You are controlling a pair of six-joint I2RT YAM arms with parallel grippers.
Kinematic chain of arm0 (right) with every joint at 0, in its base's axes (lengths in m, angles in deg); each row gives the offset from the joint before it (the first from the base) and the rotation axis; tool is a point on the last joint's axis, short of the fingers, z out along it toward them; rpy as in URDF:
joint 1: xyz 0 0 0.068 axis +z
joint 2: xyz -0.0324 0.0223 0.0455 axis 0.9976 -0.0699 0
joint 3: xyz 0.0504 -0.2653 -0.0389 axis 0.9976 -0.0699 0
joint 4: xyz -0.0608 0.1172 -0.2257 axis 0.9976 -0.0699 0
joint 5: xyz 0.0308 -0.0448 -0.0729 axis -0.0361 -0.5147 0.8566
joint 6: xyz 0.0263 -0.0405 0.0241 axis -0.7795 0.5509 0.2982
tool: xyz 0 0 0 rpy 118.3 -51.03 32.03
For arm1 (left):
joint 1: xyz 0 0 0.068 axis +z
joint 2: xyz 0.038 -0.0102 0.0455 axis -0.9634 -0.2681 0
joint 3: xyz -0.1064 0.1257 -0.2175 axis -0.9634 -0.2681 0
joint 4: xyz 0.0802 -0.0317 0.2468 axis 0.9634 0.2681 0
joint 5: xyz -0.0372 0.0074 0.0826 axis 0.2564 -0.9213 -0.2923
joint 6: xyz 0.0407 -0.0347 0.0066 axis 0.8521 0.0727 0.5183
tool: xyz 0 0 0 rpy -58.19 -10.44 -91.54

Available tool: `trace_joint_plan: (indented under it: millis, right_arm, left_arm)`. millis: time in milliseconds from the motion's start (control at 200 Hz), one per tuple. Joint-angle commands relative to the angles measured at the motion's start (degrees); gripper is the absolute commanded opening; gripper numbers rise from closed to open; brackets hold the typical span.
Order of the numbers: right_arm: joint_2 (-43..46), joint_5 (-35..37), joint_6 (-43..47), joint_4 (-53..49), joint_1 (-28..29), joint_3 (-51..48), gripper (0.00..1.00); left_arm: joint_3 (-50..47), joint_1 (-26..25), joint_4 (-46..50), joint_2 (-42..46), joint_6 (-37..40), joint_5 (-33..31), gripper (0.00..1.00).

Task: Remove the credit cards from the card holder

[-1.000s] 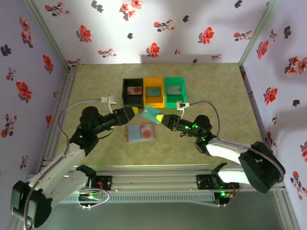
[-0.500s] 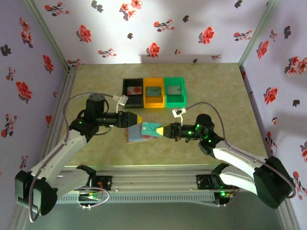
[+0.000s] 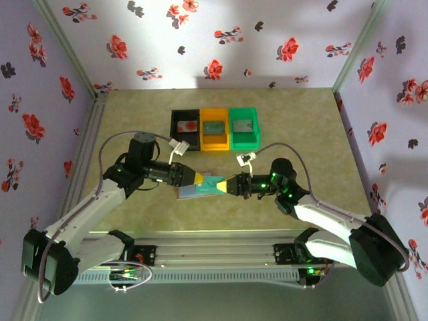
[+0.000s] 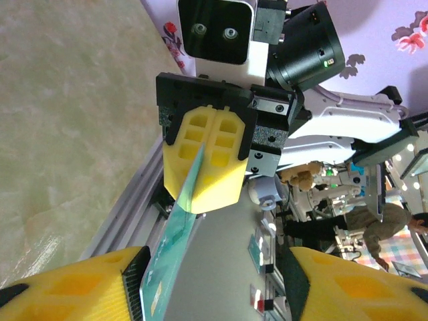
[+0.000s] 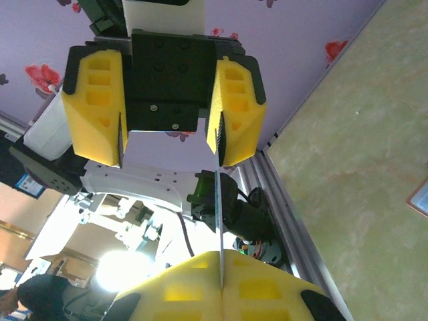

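One credit card is out of the card holder and hangs high above it. The right gripper has its jaws closed on one end. The left gripper faces it, jaws apart around the other end, with the card lying against one of them; this looks like a handover. The holder lies open on the desk. Farther back, the black bin, orange bin and green bin each seem to hold something flat, so the task looks well along. Whether more cards remain in the holder I cannot tell.
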Motion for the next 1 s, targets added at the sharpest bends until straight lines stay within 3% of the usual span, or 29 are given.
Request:
trace_joint_plan:
  millis: [0, 600, 885, 995]
  right_arm:
    - [0.14, -1.58, -0.85, 3.06, 0.39, 1.90, 0.00]
    - [-0.94, -2.81, -1.53, 4.98, 2.76, 2.72, 0.00]
    - [-0.46, -2.18, -0.53, 3.10, 2.93, 3.02, 0.00]
    - [0.40, -1.03, 1.10, -0.03, 2.85, 3.45, 0.00]
  left_arm:
    - [-1.10, -0.52, -0.38, 0.34, 2.04, 2.88, 0.55]
    - [-1.81, -1.58, -1.59, -0.05, 2.48, 4.39, 0.27]
    - [-1.81, -1.58, -0.84, 0.12, 3.21, 4.39, 0.00]
    - [-1.64, -1.58, -0.41, 0.23, 3.77, 4.18, 0.00]
